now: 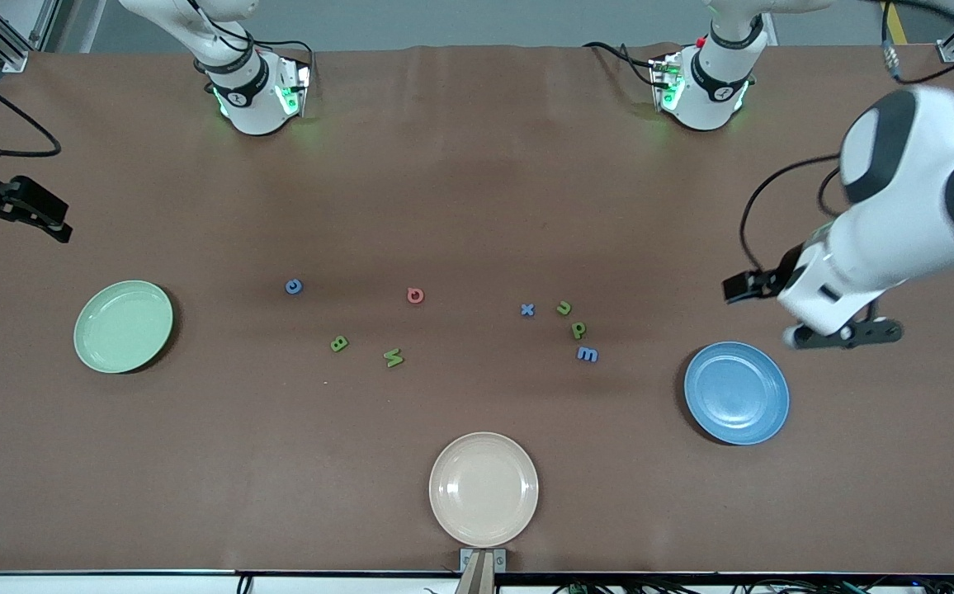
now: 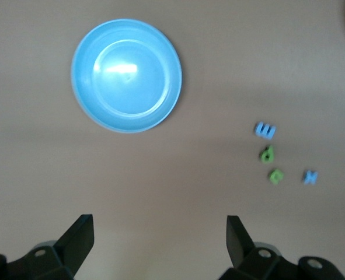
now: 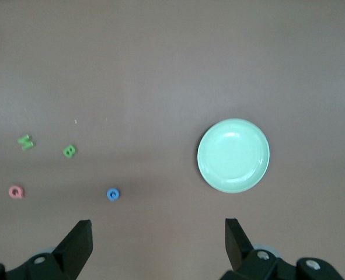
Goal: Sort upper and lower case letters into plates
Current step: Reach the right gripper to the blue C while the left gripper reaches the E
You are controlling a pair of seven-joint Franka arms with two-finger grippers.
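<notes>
The mint plate (image 3: 233, 156) is seen ahead of the right gripper (image 3: 158, 239), the blue plate (image 2: 126, 74) ahead of the left gripper (image 2: 160, 236); both grippers' fingers are spread, holding nothing. All eight letters (image 1: 415, 295) are scattered on the counter (image 1: 477, 190) between the plates, unsorted.

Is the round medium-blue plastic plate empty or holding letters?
Empty: the blue plate shows a bare inside, and the nearest letters lie on the table beside it.

The tabletop (image 1: 477, 181) is showing plain brown. One plate (image 1: 123, 326) is showing pale mint green, another (image 1: 736, 393) medium blue, a third (image 1: 484, 489) cream-beige. The letters are showing green (image 1: 394, 357), blue (image 1: 587, 354), and one pinkish-red (image 1: 415, 294).
</notes>
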